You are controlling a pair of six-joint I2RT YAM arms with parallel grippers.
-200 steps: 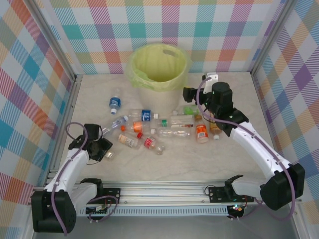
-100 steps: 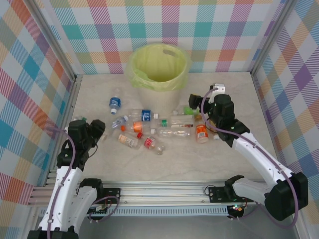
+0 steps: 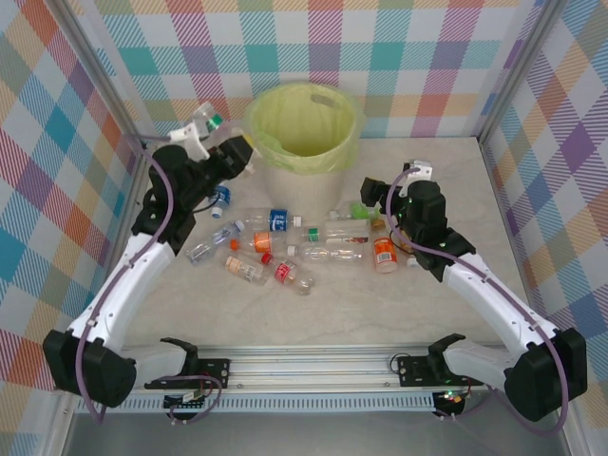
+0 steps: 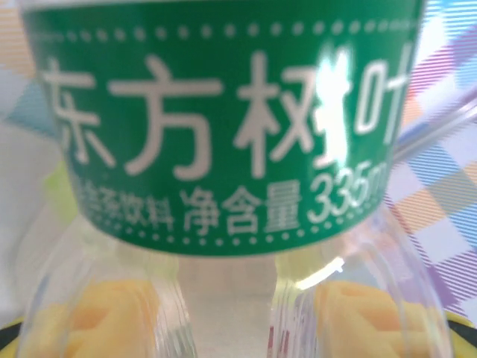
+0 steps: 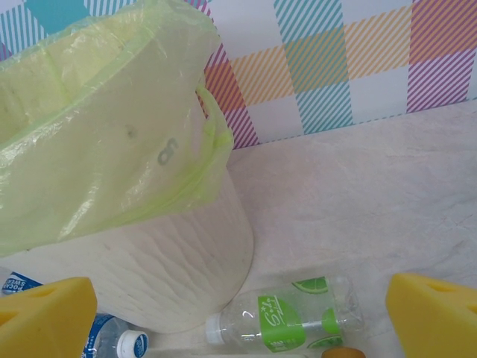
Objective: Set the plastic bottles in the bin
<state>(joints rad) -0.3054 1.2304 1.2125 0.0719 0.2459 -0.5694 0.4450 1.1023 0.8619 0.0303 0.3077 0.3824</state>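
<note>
My left gripper (image 3: 226,150) is raised beside the left rim of the bin (image 3: 302,152) and is shut on a clear bottle with a green label (image 4: 223,112). In the left wrist view its yellow pads (image 4: 97,321) show through the bottle's clear wall. My right gripper (image 3: 367,188) hangs open, well above the table near a lime-green labelled bottle (image 5: 287,321) that lies beside the bin's base (image 5: 149,276); its yellow fingers (image 5: 436,313) stand wide apart. Several more bottles (image 3: 285,252) lie in a loose heap on the table in front of the bin.
A blue-labelled bottle (image 3: 219,198) lies apart at the heap's left and an orange-labelled one (image 3: 384,252) at its right. Checked walls (image 3: 76,171) and metal rails close in the table (image 3: 456,180) at the sides and the back.
My left arm has swung up from low at the table's front left to the bin's left rim, with the green-labelled bottle in its grip. My right gripper dropped slightly towards the lime-green bottle.
</note>
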